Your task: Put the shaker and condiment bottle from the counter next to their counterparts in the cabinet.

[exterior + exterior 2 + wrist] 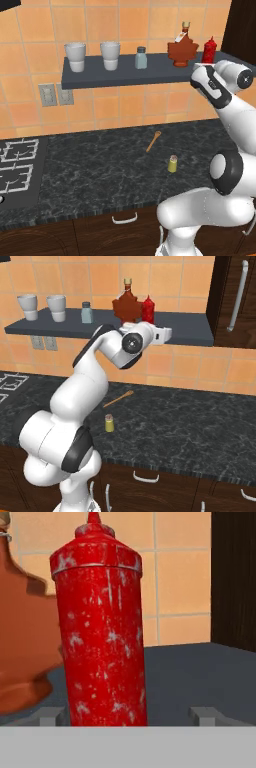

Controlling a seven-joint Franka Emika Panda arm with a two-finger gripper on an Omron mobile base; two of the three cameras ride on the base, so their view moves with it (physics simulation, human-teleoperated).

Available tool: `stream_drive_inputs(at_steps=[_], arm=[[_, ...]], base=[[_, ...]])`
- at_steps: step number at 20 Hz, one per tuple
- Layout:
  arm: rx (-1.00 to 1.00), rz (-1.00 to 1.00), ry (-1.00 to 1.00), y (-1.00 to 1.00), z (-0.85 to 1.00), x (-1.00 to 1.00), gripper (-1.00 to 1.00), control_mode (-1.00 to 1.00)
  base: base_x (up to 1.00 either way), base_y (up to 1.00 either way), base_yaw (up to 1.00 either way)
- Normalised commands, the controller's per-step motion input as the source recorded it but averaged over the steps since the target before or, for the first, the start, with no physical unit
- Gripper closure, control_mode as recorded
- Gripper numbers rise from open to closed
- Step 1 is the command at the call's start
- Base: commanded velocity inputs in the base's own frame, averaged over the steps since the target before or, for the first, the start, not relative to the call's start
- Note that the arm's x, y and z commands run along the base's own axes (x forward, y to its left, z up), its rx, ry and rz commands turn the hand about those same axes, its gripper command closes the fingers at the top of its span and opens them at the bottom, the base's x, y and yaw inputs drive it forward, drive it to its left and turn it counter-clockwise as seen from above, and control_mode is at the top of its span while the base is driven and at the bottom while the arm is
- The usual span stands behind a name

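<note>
The red condiment bottle point(102, 632) stands upright on the dark cabinet shelf point(120, 75), just right of the brown maple-leaf bottle point(183, 50). My gripper point(129, 716) is open at the red bottle's base, one fingertip point(52, 717) on each side with a gap on the right. From the base views the condiment bottle point(209, 50) point(148, 310) sits right behind my hand point(162, 333). The pale blue-grey shaker point(141, 58) stands further left on the shelf. On the counter the yellow-green shaker point(172, 163) point(108, 423) stands upright by itself.
Two white cups point(75, 56) point(110, 55) stand at the shelf's left end. A wooden stick point(153, 141) lies on the counter behind the shaker. A stove point(15, 170) lies at the left. A tall dark cupboard point(235, 301) bounds the shelf at the right.
</note>
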Motion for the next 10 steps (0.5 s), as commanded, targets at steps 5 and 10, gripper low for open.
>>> stream_drive_inputs(at_steps=[5, 10], arm=[[0.14, -0.02, 0.16, -0.09, 0.0, -0.11, -1.0, -1.0], [0.19, 0.0, 0.04, -0.27, 0.08, -0.56, -1.0, -1.0]], base=[[0.0, 0.0, 0.0], [0.0, 0.0, 0.0]])
